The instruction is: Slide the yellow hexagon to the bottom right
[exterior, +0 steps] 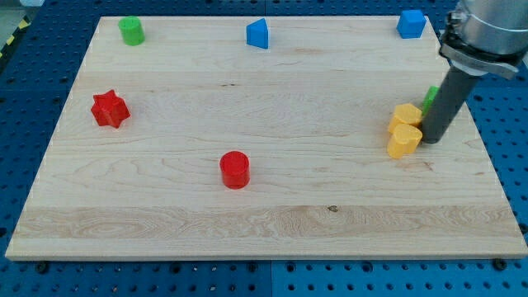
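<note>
The yellow hexagon [407,115] sits near the board's right edge, at mid height. A second yellow block, heart-shaped [403,141], touches it just below. My tip [430,141] stands right beside both, on their right, touching or nearly touching the heart block. The rod rises up and to the right from there. A green block [431,96] peeks out behind the rod, mostly hidden.
A red cylinder [235,170] stands at lower centre. A red star [109,109] is at the left. A green cylinder [130,30], a blue triangular block [258,34] and a blue cube [411,23] line the top. The wooden board [247,223] has a blue pegboard around it.
</note>
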You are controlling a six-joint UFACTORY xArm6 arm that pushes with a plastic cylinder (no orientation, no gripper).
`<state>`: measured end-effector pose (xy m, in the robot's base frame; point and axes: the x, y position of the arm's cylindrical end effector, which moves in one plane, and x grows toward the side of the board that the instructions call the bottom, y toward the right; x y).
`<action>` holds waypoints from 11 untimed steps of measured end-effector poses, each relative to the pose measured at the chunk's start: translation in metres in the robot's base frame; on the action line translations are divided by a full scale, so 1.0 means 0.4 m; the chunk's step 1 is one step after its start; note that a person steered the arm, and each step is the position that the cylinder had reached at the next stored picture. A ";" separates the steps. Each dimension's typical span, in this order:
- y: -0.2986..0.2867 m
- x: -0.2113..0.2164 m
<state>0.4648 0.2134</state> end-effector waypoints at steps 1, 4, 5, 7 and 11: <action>-0.022 0.009; -0.351 -0.111; -0.250 -0.211; -0.127 -0.126; -0.102 0.015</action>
<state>0.4706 0.1727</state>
